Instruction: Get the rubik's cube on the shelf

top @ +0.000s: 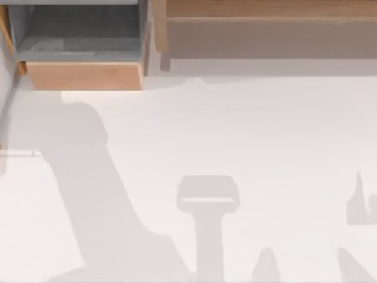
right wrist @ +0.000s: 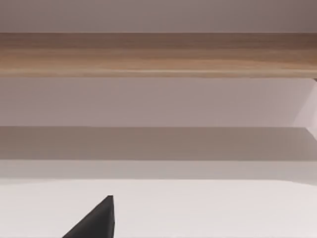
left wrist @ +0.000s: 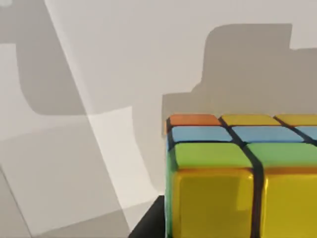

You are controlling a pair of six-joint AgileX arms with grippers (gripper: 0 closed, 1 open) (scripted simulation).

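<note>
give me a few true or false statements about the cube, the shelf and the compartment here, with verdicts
1. The rubik's cube sits close up in the left wrist view, showing yellow, green, blue and orange tiles. True.
2. The cube lies on the board of the shelf. False: in the top view that board is bare.
3. The shelf runs along the far edge of the table, at the top view's right. True.
4. The light-wood compartment stands to the right of the shelf. False: it stands at the top view's left.
5. The compartment has grey inner walls. True.
6. The cube's tiles are all red. False: none showing is red.
</note>
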